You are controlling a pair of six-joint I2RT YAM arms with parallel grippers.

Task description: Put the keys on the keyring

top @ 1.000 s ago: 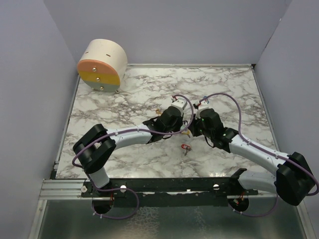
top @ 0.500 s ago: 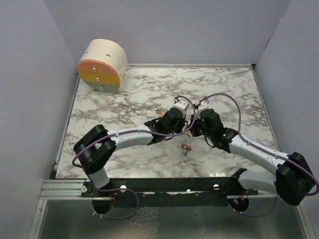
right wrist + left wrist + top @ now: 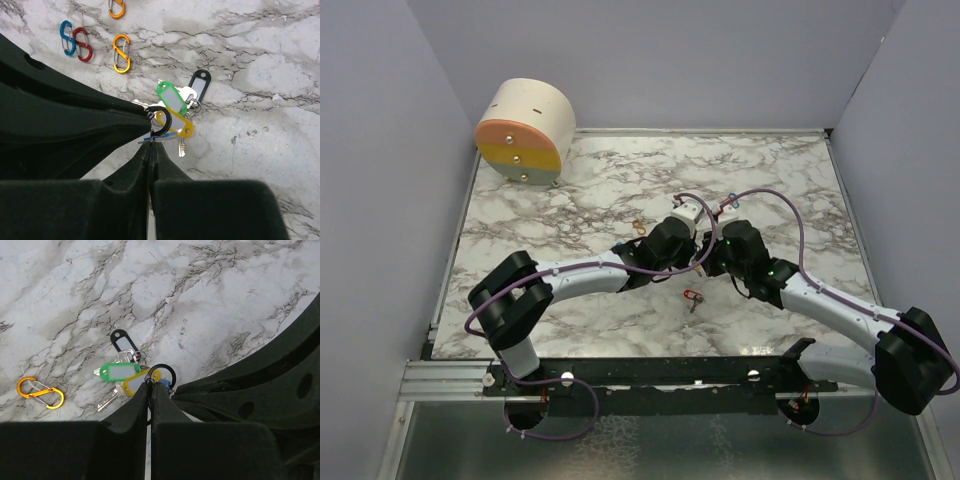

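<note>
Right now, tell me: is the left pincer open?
No, the left pincer is shut, its tips meeting on the edge of the black ring.

left arm (image 3: 590,270) and right arm (image 3: 820,298) meet over the table (image 3: 570,190); red-tagged key (image 3: 693,297) lies at their 6 o'clock, drum (image 3: 525,130) at 10 o'clock.
</note>
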